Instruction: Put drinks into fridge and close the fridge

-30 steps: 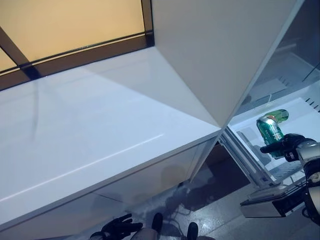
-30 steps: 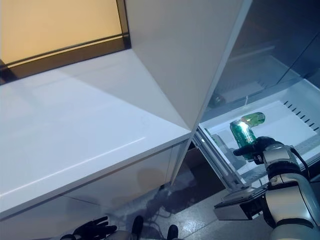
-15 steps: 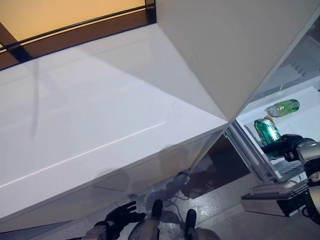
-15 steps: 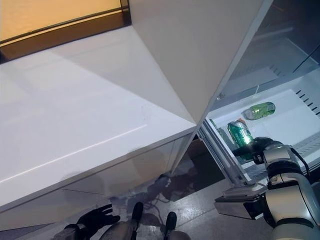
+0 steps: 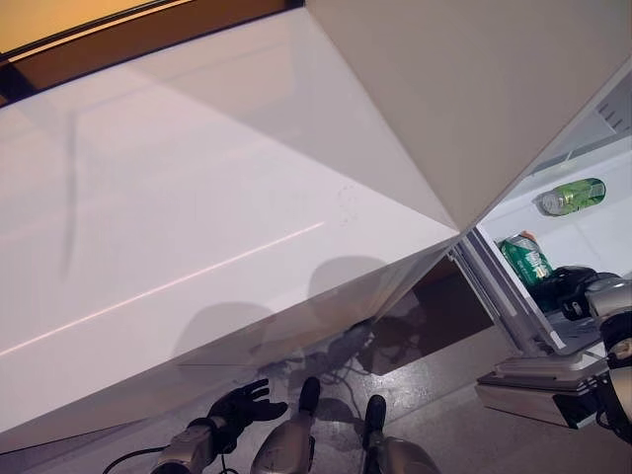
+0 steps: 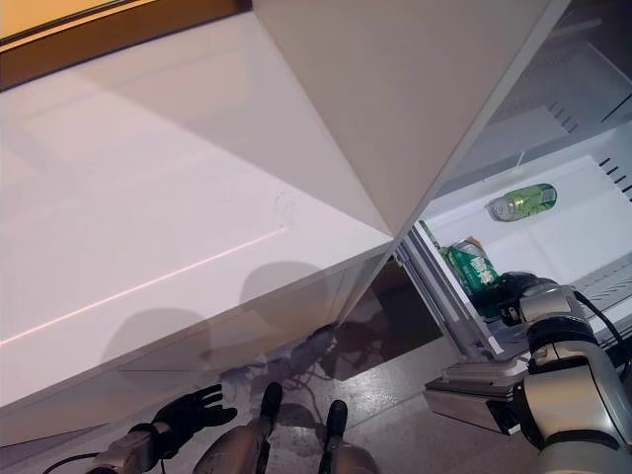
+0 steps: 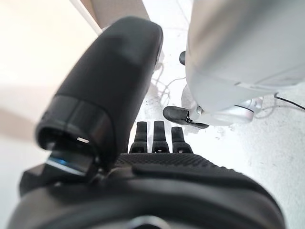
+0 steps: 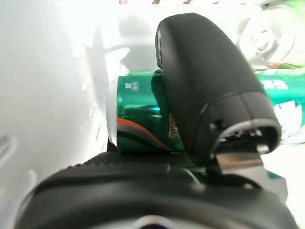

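At the right edge of the frame, inside the open fridge [image 6: 553, 232], the right robot hand [image 6: 515, 294] grips a green can [image 6: 470, 269] lying on its side, thumb curled round it. A clear bottle with a green label [image 6: 521, 201] lies on its side farther in, apart from the can. Lower left of the frame, the left robot hand [image 5: 242, 406] hangs with fingers spread, holding nothing, below the white worktop [image 5: 178, 227].
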You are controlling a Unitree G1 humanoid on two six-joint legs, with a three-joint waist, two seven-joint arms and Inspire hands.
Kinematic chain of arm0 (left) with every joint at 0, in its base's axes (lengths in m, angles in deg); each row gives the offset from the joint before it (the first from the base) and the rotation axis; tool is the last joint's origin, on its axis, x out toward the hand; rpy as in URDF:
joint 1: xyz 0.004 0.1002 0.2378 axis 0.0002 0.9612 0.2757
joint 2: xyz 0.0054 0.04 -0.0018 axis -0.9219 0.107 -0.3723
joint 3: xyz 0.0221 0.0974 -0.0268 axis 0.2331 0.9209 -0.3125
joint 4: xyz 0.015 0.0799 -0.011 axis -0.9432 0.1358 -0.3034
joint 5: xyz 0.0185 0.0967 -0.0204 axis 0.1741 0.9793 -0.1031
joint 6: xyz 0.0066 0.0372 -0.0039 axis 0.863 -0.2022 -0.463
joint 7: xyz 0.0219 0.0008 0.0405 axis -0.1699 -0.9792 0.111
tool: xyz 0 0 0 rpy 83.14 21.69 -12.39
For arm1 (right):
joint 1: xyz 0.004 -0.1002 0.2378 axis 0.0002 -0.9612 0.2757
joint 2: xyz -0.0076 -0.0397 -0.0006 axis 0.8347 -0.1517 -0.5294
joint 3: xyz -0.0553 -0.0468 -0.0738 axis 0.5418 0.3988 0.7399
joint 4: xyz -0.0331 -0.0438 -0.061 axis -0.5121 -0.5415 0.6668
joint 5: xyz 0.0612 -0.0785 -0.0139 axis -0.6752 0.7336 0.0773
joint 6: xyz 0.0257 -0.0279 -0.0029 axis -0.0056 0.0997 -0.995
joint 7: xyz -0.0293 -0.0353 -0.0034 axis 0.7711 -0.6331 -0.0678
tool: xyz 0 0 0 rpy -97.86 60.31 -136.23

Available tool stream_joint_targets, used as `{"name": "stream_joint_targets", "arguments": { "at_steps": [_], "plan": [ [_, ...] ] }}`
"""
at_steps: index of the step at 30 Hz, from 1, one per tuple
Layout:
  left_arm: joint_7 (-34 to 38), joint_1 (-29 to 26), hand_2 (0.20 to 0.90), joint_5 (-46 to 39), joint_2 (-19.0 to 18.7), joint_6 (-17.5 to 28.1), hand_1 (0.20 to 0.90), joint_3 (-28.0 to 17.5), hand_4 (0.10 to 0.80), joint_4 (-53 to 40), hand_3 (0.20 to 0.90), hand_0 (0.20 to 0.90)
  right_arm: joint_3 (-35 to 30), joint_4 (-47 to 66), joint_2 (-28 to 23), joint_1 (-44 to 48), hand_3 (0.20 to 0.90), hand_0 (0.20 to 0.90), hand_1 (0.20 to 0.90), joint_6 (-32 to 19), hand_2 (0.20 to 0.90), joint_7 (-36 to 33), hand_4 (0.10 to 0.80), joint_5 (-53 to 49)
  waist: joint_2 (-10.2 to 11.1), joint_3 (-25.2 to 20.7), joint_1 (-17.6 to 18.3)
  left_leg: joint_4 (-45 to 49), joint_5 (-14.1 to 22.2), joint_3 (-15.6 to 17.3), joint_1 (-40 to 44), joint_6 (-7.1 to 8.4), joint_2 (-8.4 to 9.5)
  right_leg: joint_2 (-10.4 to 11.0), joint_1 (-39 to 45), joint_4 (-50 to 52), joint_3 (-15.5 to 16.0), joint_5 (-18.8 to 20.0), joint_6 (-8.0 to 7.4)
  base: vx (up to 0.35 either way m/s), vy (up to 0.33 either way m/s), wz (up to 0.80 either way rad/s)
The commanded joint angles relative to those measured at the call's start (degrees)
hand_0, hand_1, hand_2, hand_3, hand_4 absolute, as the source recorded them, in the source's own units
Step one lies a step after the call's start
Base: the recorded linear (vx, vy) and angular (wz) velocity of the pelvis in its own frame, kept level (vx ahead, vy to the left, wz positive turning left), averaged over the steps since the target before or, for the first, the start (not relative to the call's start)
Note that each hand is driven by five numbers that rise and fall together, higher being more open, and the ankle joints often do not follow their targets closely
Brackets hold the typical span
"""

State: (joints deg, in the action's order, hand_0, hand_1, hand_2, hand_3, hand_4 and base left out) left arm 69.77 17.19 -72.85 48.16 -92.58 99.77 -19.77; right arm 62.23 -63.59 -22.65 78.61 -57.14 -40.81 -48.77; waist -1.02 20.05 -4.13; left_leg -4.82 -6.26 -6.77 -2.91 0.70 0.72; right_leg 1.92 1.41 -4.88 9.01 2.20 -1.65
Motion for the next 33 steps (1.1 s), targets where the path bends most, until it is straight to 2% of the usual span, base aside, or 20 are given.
{"name": "stream_joint_targets", "arguments": {
  "at_steps": [1, 4, 5, 6, 14, 21, 27, 29, 33],
  "plan": [
    [-0.27, -0.55, 0.900, -0.47, -1.54, 2.29, 0.900, 2.67, 0.800, -0.43, 0.900, 0.900, 3.19, -0.55, -5.89, 9.05, 0.200, 0.300, 0.300, -3.62, 0.300, -0.71, 0.100, 2.48, 0.77, -2.13, -0.05, -0.18, 7.40, 5.52, 2.41, -3.89, 2.57, -3.28, -1.92, 0.94, -3.26, -2.29, 2.99, -0.021, 0.033, 0.00],
    [-0.30, -0.98, 0.900, -0.80, -1.57, 2.51, 0.900, 3.10, 0.800, -0.58, 0.900, 0.900, 3.28, -0.82, -5.65, 9.41, 0.200, 0.300, 0.300, -3.38, 0.300, -0.88, 0.100, 2.42, 0.41, -1.75, -0.06, -0.18, 7.30, 5.51, 1.93, -3.97, 2.71, -3.15, -2.40, 0.88, -3.23, -2.03, 2.86, -0.019, 0.023, 0.00],
    [-0.26, -1.10, 0.900, -0.85, -1.56, 2.54, 0.900, 3.19, 0.800, -0.63, 0.900, 0.900, 3.35, -0.97, -5.52, 9.59, 0.227, 0.324, 0.324, -3.28, 0.324, -1.00, 0.127, 2.48, 0.32, -1.62, -0.07, -0.18, 7.29, 5.52, 1.82, -3.99, 2.75, -3.11, -2.54, 0.89, -3.22, -1.98, 2.82, -0.032, 0.037, -0.01],
    [-0.23, -1.19, 0.900, -0.92, -1.57, 2.48, 0.900, 3.25, 0.800, -0.75, 0.900, 0.900, 3.45, -1.00, -5.45, 9.78, 0.900, 0.900, 0.900, -3.07, 0.900, -1.37, 0.800, 2.46, 0.23, -1.55, -0.08, -0.18, 7.29, 5.55, 1.70, -4.01, 2.78, -3.07, -2.64, 0.86, -3.21, -1.93, 2.80, -0.032, 0.037, -0.01],
    [0.11, -1.08, 0.900, -1.69, -1.36, 2.33, 0.900, 2.99, 0.800, -1.23, 0.900, 0.900, 2.90, 2.10, -5.88, 10.80, 0.900, 0.900, 0.900, -4.80, 0.900, -7.40, 0.800, -2.01, 0.18, -1.72, 0.32, -0.18, 7.53, 5.97, 1.83, -3.98, 2.86, -2.96, -2.72, 0.87, -3.30, -1.77, 2.62, -0.021, 0.048, 0.00],
    [1.07, 1.21, 0.900, -1.32, -0.50, 2.12, 0.900, 1.60, 0.800, -1.89, 0.900, 0.900, -3.53, 17.81, -7.92, 5.90, 0.900, 0.900, 0.900, -7.01, 0.900, -16.93, 0.800, -14.05, 1.54, -3.59, 1.97, -0.18, 8.36, 7.23, 3.22, -4.01, 2.81, -3.09, -1.79, 1.14, -4.07, -2.09, 2.40, 0.001, 0.084, -0.10],
    [1.49, 3.02, 0.900, -0.02, 0.37, 2.78, 0.900, 0.43, 0.800, 0.65, 0.900, 0.900, -13.44, 27.26, -10.89, -1.87, 0.900, 0.900, 0.900, -13.05, 0.900, -21.34, 0.800, -21.11, 2.78, -6.20, 3.90, -0.18, 9.82, 9.29, 5.48, -4.48, 2.71, -3.30, 0.01, 0.90, -5.48, -2.43, 2.00, 0.014, 0.083, -0.08],
    [1.77, 3.69, 0.900, 0.44, 1.00, 3.41, 0.900, 0.14, 0.800, 2.27, 0.900, 0.900, -18.10, 30.93, -11.49, -4.31, 0.900, 0.900, 0.900, -17.42, 0.900, -26.19, 0.800, -24.70, 3.12, -7.72, 4.66, -0.18, 10.56, 10.13, 6.55, -4.75, 2.75, -3.34, 0.95, 0.62, -6.27, -2.58, 1.71, 0.029, 0.093, -0.30],
    [1.87, 4.15, 0.900, 1.31, 1.52, 3.56, 0.900, 0.00, 0.800, 4.02, 0.900, 0.900, -23.54, 33.52, -11.06, -7.58, 0.900, 0.900, 0.900, -23.67, 0.900, -35.33, 0.800, -24.74, 3.21, -9.47, 5.11, -0.18, 11.25, 10.98, 7.67, -5.02, 2.77, -3.34, 1.92, 0.39, -7.19, -2.74, 1.28, 0.033, 0.057, -0.24]
  ]
}}
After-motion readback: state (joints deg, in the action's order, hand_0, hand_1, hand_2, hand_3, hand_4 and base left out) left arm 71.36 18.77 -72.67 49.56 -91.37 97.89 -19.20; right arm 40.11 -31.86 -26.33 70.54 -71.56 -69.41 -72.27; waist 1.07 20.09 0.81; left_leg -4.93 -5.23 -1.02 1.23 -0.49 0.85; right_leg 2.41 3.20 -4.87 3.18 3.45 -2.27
